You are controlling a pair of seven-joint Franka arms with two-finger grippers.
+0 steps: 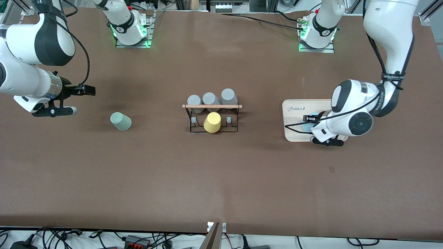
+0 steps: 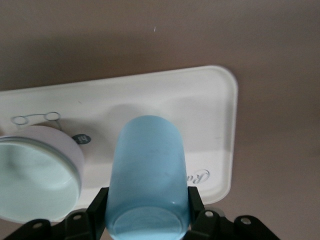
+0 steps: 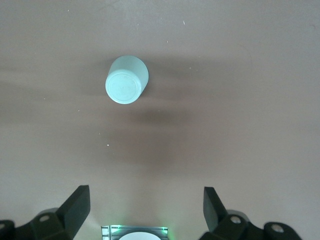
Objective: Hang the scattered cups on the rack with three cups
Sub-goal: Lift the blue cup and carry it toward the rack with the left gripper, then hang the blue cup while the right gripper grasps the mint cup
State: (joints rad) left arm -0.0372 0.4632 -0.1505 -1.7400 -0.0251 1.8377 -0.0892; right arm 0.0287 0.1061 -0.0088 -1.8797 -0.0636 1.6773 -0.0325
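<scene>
Light blue cup (image 2: 148, 175) is sitting between the left gripper's (image 2: 148, 212) fingers (image 2: 97, 212), which are pressing against its sides right over the cream tray (image 1: 294, 119), so that one's grasped. In the front view the blue cup (image 1: 309, 121) is mostly hiding under the left arm's wrist. Something round and white with a pale green face is lying on the tray beside the cup; can't tell what it is. The sage green cup (image 1: 120, 121) is standing upside down on the brown table (image 1: 221, 180) toward the right arm's end, well apart from everything. The right gripper (image 3: 146, 206) is hanging in the air toward the right arm's end of the table with its fingers spread wide and nothing in them, green cup (image 3: 127, 80) showing in its wrist view. The black wire rack (image 1: 213, 117) is standing mid-table with its wooden rod along the top, three grey cups (image 1: 211, 100) sitting on its farther row and a yellow cup (image 1: 212, 122) on the nearer row
</scene>
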